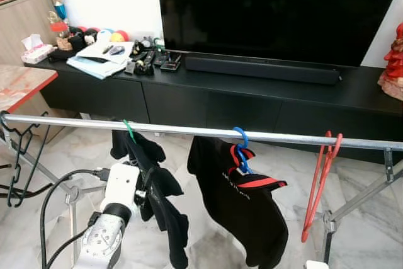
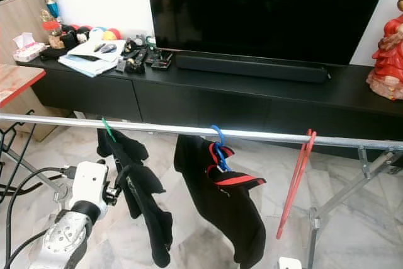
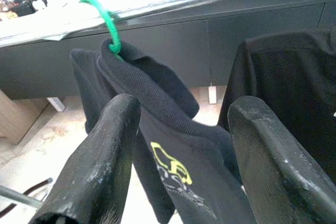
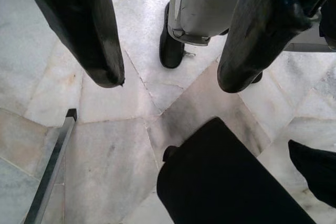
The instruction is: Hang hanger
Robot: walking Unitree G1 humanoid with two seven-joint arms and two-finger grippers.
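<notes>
My left pincer (image 3: 178, 156) gapes empty beside the dark shirt (image 1: 154, 193) at seven o'clock, hung by its green plastic hanger (image 1: 129, 130) on the steel rail (image 1: 189, 129); light, floppy, so I'd grasp the stiff hook; my right pincer (image 4: 168, 77) hangs open.

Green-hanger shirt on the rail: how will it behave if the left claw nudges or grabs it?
The dark shirt is probably floppy: it hangs in loose folds and would give way rather than resist. It likely swings or slides, since only a thin green hook holds it on the smooth metal rail. It looks light. The open left claw faces its cloth.
</notes>
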